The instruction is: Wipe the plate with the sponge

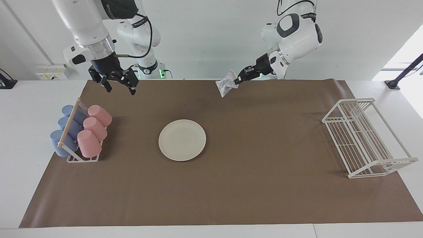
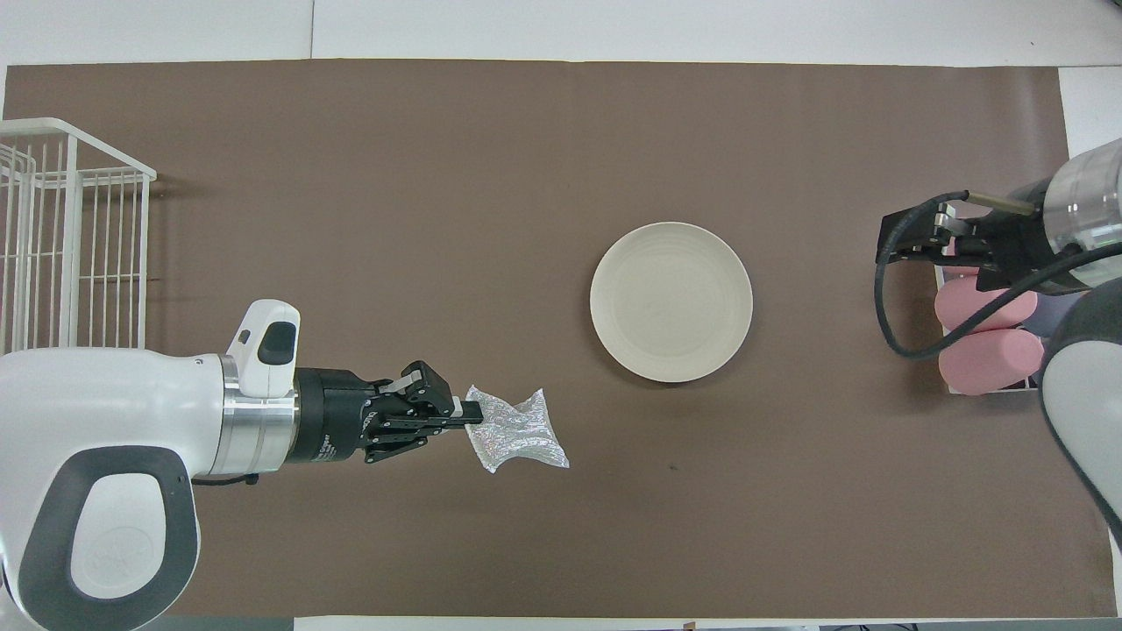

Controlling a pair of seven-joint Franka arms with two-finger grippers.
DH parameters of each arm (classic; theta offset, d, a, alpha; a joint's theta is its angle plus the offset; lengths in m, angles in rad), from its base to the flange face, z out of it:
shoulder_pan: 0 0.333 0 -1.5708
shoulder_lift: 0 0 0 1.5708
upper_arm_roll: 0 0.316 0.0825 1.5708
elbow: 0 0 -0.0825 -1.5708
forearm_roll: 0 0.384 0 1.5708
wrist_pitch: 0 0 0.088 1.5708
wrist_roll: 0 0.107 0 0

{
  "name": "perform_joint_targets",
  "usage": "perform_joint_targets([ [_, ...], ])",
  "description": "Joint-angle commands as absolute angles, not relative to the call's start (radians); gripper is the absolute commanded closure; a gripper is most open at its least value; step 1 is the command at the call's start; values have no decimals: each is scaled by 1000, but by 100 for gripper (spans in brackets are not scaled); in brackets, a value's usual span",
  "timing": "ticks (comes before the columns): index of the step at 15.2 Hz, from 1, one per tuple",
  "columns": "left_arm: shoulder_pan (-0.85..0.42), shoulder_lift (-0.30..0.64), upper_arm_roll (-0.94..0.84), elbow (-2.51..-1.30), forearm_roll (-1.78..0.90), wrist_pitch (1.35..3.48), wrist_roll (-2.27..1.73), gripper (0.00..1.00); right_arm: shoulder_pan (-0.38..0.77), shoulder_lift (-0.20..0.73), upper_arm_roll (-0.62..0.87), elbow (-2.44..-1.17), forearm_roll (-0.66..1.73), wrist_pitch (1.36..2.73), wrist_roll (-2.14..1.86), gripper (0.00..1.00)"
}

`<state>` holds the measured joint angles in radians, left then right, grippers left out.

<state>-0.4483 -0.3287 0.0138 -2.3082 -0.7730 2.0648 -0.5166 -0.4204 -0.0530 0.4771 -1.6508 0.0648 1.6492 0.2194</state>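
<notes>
**Sponge held aloft, plate not yet reached**

Order follows the facing view, from the right arm's end of the counter to the left arm's end.

1. Cup rack [image 1: 81, 134]: a white wire holder with a wooden bar, carrying blue and pink plastic cups on their sides, at the right arm's end.
2. Right gripper [image 1: 119, 86]: raised over the cup rack's side of the brown mat, fingers apart and holding nothing. This arm is moving.
3. Plate [image 1: 182, 140]: round, flat, cream-white, lying bare on the mat near its middle.
4. Sponge [image 1: 226, 86]: a small silvery, wrinkled foil-like wad, hanging in the air over the mat.
5. Left gripper [image 1: 236, 81]: fingers clamped together on one end of the sponge.
6. Dish rack [image 1: 365, 137]: an empty white wire rack at the left arm's end.

Procedure, as judged: carry the sponge over the plate, lower until the wad's loose end flattens on the plate, then sweep with light pressure. The plate is unrestrained and may slide.

Surroundings: a brown paper-like mat [image 2: 438, 175] covers a white counter; plain white wall at the robots' end.
</notes>
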Motion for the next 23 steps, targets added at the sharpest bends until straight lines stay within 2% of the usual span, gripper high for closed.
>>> perform_joint_targets([
  [1, -436, -302, 8, -2263, -602, 1999, -583, 100, -440, -40, 456, -1643, 49, 1634, 79, 0],
  [4, -427, -209, 8, -2145, -418, 1881, -621, 100, -211, -31, 164, -1620, 37, 1580, -9, 0],
  [7, -422, -147, 8, -2070, -249, 1781, -623, 100, -62, -3, 19, -1577, -21, 1574, -87, 0],
  [10, -423, -88, 8, -1998, -82, 1694, -623, 100, -22, -2, -8, -1575, -37, 1571, -84, 0],
  [12, -423, -22, 8, -1907, 21, 1594, -623, 100, 9, -8, -43, -1586, -35, 1571, -68, 0],
  [16, -434, 50, 6, -1780, 234, 1412, -623, 100, 12, -14, -46, -1601, -32, 1610, -18, 0],
  [23, -433, 94, 6, -1772, 607, 1327, -623, 100, 8, -38, -48, -1652, -20, 1615, -20, 0],
])
